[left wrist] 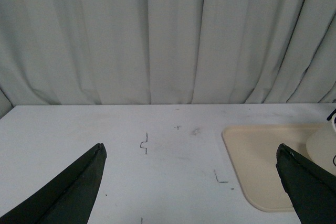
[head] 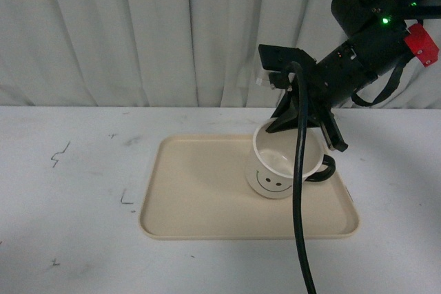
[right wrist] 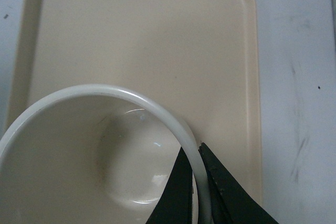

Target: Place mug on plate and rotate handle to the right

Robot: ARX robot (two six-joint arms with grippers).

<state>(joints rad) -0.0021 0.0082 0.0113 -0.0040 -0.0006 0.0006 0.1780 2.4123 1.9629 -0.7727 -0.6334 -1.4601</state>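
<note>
Cream mug point(head: 274, 162) on plate point(head: 200, 191), smiley point(head: 269, 182) forward.
our right gripper point(right wrist: 193, 150) pinching rim point(right wrist: 157, 109), left gripper point(left wrist: 190, 150) spread, cable point(head: 299, 197) crossing mug.

A white table point(head: 69, 239), scuffed with dark marks point(head: 60, 154); pale pleated curtain point(head: 138, 32) behind.

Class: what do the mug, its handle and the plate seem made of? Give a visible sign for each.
The mug looks like enamelled metal or glazed ceramic: glossy cream, thin rolled rim; which, I cannot tell. Its handle is black, possibly the same coated material. The plate looks like matte beige plastic: even colour, rounded corners, no glare.
</note>
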